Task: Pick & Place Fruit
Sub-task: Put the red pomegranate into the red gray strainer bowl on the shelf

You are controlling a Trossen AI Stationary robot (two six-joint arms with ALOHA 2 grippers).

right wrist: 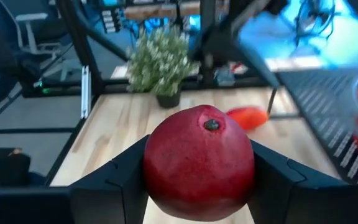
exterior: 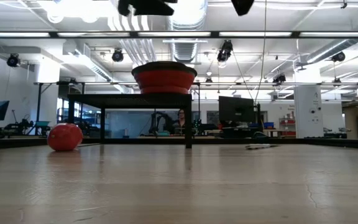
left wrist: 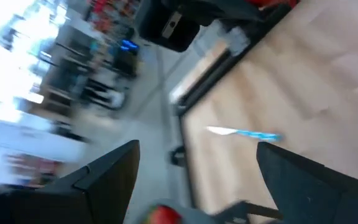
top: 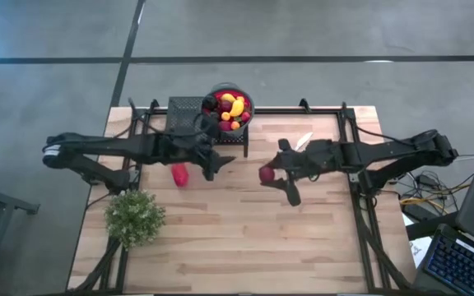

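While the right gripper (right wrist: 199, 171) hangs above the middle of the wooden table (top: 245, 238), its two fingers are closed on a dark red round fruit (right wrist: 199, 163), one finger pressed against each flank and the stem dimple turned toward the wrist camera. In the high view the same fruit (top: 267, 173) shows at the tip of the right arm, clear of the table surface and well short of the bowl (top: 230, 89). The bowl, already holding yellow, orange and red fruits (top: 232, 108), sits on a black mesh stand (top: 186, 111) at the far edge of the table. A second, larger red piece (top: 179, 174) lies on the wood just beside the left gripper (top: 210, 167), whose fingers stand wide apart and hold nothing. A knife (top: 303, 141) lies near the right arm, and a bushy green plant (top: 135, 216) stands at the near left corner. The held fruit looks like a light, rigid toy with a smooth, rounded skin; it is judged unlikely to bruise but apt to roll or slip from a narrow pinch. A grip across its widest girth, as shown here, seems the safest hold, and release should come low over the bowl so that it does not bounce out.
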